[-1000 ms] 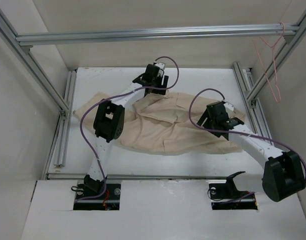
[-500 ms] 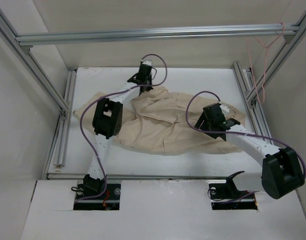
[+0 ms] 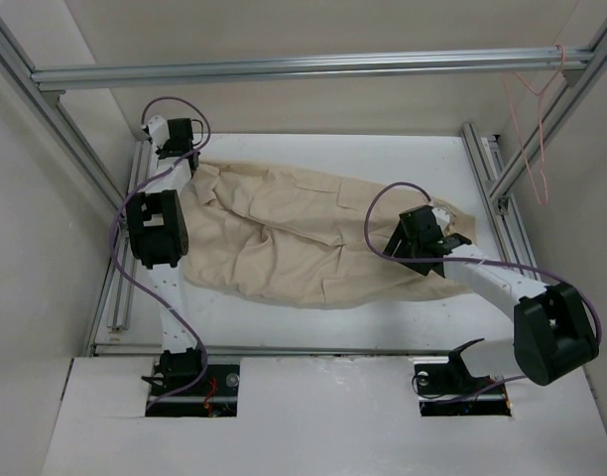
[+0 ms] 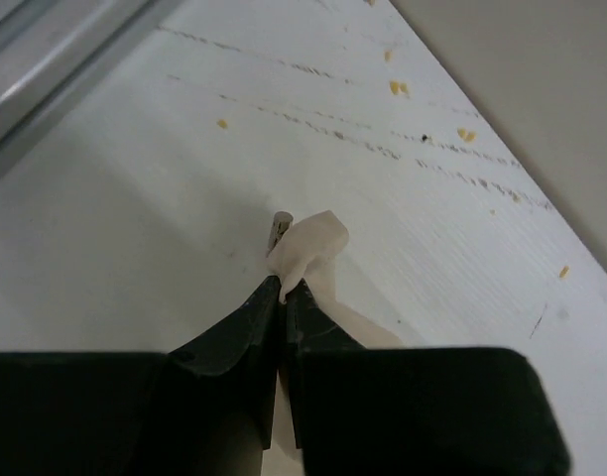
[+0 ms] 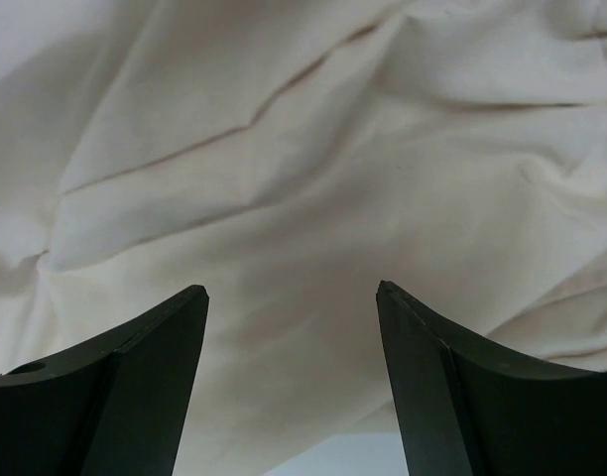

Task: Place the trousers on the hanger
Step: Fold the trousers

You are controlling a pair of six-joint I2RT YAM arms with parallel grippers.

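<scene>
White tabletop (image 3: 383, 164) fills the cell, fenced by aluminium rails (image 3: 303, 67).

Closest to us, the right arm reaches in from its base and lies across the right end of the trousers (image 3: 294, 238), hiding that end from above. A purple cable (image 3: 378, 203) loops over the cloth there. The right gripper (image 3: 415, 250) hangs over the fabric. Its own camera shows the right gripper (image 5: 289, 293) with jaws spread wide and only wrinkled beige cloth (image 5: 284, 169) beneath. We cannot tell whether they touch it.

The trousers lie spread flat across the middle of the table. The left arm's elbow overlaps their left edge.

At the far left corner the left gripper (image 3: 187, 154) meets the cloth. From above we cannot see the grip. The wrist camera shows the left gripper (image 4: 282, 293) with jaws pressed together, pinching a small fold of trousers (image 4: 308, 243) just off the table. A grey stub (image 4: 280, 226) sits beside the fold.

Farthest right, the hanger (image 3: 537, 124) hangs from the frame, well apart from the trousers.
</scene>
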